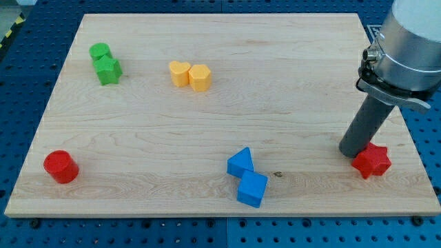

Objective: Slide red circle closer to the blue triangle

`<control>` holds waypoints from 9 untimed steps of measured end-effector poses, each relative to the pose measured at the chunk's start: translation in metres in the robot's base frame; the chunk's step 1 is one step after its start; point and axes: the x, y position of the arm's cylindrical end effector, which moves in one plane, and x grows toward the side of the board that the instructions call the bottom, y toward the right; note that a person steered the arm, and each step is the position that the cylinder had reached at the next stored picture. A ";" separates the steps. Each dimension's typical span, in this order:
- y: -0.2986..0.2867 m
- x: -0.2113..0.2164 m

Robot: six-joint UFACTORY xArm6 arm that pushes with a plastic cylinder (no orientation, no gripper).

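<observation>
1. Red is the colour I am after: the red circle, a short red cylinder block [60, 166], sits near the view's bottom-left corner of the pale wooden worktop [220, 89].
2. The blue triangle block [240, 162] lies near the bottom middle, touching a blue cube-like block [252, 189] just below it. Red circle and triangle are well apart, with bare wood between.
3. My tip [351, 153] rests at the view's right, just beside a red star-shaped block [373, 160]. I cannot tell if they touch. This tool is a plain dark rod; it neither grasps nor releases, only pushes.
4. I judge the circle light, stiff and quick to slide. Being round, it may roll off the tip unless I push through its centre, from its left flank toward the right.
5. The wood looks smooth and level. A green pair [105, 63] and a yellow pair [190, 74] sit near the top, clear of the path.
6. Around the worktop is a blue perforated base [21, 83].
</observation>
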 end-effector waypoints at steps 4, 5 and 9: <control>0.016 0.015; -0.048 0.005; -0.370 -0.043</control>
